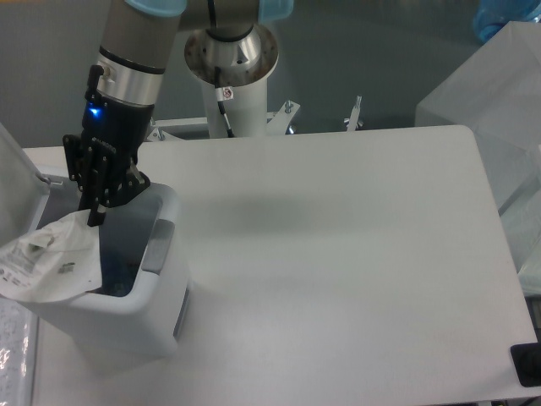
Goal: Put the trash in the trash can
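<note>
Here my tool [93, 218] hangs over the open trash can [161, 279], fingertips seemingly pinching the top of the crumpled white wrapper [51, 264] draped over its near rim; a bluish bottle [118, 275] appears already inside, so release remains.

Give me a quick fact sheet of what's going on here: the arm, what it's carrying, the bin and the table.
arm: reaches over the open bin at the table's left edge
gripper: fingertips pinch the top of the wrapper
wrapper: white, crumpled, hanging over the bin's opening and front-left rim
bin: white, lid up, something bluish inside
bottle: not clearly visible
table: white
</note>
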Controlling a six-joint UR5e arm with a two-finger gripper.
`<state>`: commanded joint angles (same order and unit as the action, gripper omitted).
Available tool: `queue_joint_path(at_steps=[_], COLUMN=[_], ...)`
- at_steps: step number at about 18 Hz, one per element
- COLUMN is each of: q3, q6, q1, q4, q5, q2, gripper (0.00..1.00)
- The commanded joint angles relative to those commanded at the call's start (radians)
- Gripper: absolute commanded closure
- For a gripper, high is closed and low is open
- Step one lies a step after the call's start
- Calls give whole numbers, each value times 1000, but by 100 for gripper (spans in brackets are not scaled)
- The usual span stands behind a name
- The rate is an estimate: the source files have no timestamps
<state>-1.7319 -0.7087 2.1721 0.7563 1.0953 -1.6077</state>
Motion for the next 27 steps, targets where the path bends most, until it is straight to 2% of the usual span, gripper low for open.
queue_joint_path(at_steps=[1, 8, 9, 11, 13, 15, 16, 17, 18, 22, 24, 27], q3=[8, -8, -3, 17, 35, 92, 127, 190, 215, 262, 275, 287], q6=[5, 38, 66, 220, 239, 264, 265, 270, 270, 223, 128, 43], q1=[3, 35, 52, 113, 204, 273, 287, 305, 331, 406, 422, 465], q4=[0, 0, -2, -5, -20, -20, -20, -20, -18, -21, -21, -23], q5=[-2, -3, -3, -3, -9, -12, -11, 0, 8, 63, 66, 69], q2=[2, 49, 52, 58, 55, 28, 3, -32, -56, -115, -153, -167], gripper=[0, 0, 0, 0, 0, 0, 0, 0, 0, 0, 0, 0])
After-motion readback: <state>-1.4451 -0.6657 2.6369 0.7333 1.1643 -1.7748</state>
